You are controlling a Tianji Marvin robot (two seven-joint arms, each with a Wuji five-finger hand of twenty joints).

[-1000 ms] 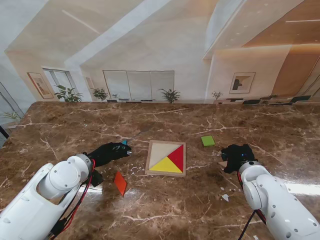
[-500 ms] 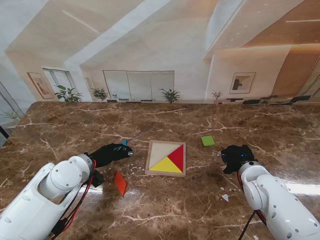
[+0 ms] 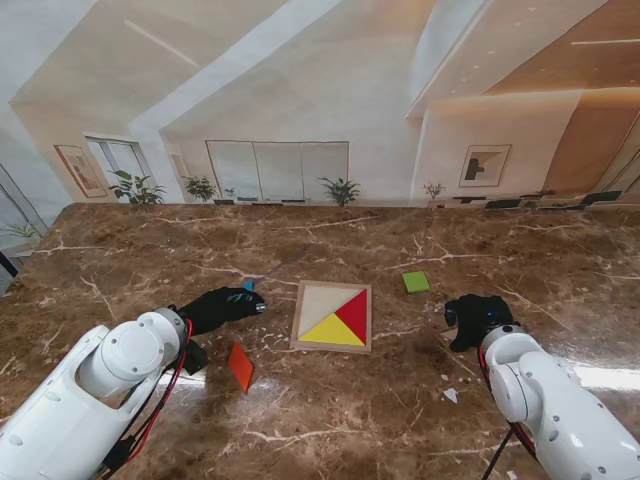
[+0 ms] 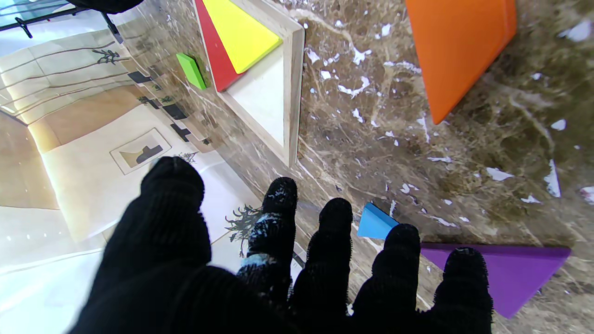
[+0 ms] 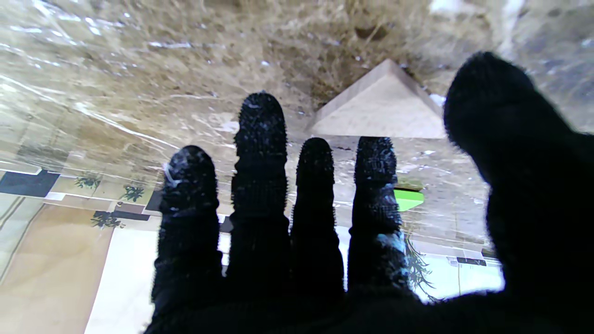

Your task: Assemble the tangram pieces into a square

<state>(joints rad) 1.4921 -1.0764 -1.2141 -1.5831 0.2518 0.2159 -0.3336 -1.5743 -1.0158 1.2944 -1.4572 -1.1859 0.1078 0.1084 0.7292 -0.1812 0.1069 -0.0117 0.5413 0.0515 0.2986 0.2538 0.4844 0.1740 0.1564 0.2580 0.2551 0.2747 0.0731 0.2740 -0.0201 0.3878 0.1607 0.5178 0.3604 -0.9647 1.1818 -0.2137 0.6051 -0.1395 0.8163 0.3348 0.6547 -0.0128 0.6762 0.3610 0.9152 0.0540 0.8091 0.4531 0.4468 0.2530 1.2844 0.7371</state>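
Observation:
A wooden square tray (image 3: 303,338) lies mid-table with a red triangle (image 3: 354,313) and a yellow triangle (image 3: 331,331) in it. To its left, nearer to me, lies an orange piece (image 3: 240,366). My left hand (image 3: 218,305) hovers open left of the tray, over a blue piece (image 4: 374,223) and a purple triangle (image 4: 506,270). A green square (image 3: 416,282) sits right of the tray. My right hand (image 3: 476,317) is part open, with a pale wooden triangle (image 5: 381,104) between thumb and fingers.
Small white scraps (image 3: 450,394) lie on the brown marble table (image 3: 330,420) near my right forearm. The glossy top mirrors the room's walls and plants.
My right hand has shifted slightly toward me and to the right. The left hand and all pieces stay where they were.

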